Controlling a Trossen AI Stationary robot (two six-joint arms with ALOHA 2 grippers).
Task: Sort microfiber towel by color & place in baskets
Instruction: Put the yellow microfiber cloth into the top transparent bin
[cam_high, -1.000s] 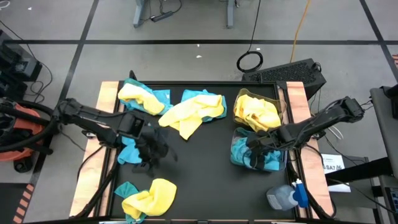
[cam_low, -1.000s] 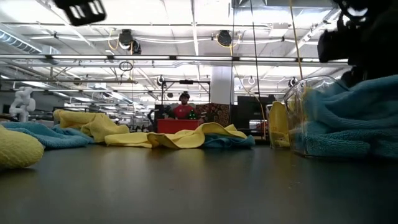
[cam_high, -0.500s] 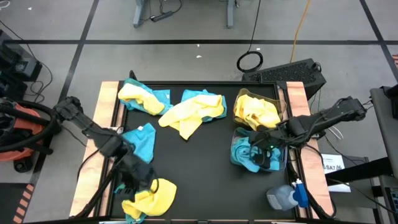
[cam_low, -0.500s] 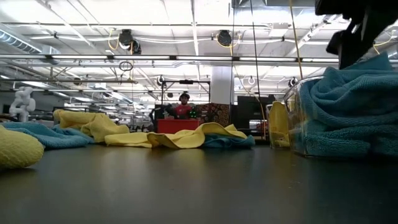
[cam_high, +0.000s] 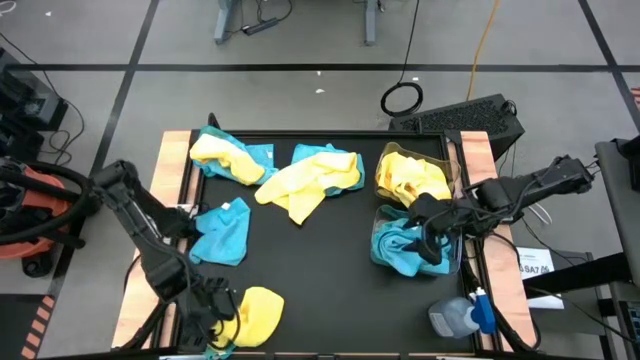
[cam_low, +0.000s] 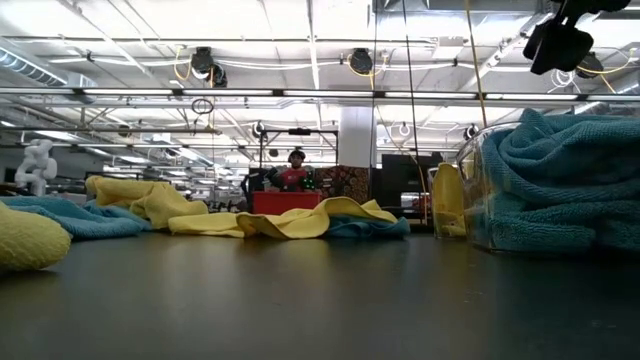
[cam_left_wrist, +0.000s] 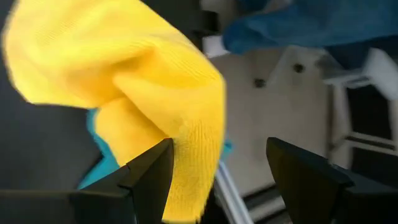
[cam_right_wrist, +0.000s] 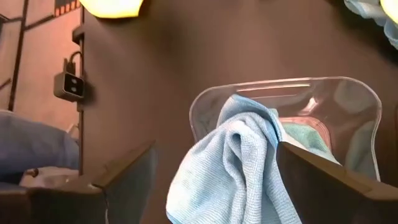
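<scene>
Left pincer (cam_left_wrist: 214, 171), open and empty at the yellow towel (cam_high: 255, 312), risks also pinching the teal towel (cam_left_wrist: 99, 158) beneath; right pincer (cam_right_wrist: 214, 186) open, empty over the teal basket (cam_right_wrist: 364, 106).

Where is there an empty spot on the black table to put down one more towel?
The biggest bare patch of the black table lies between the teal towel near the left side and the basket of teal towels. The far edge is crowded with a yellow and teal pile. The left tool is open over the yellow towel at the near-left corner.
</scene>
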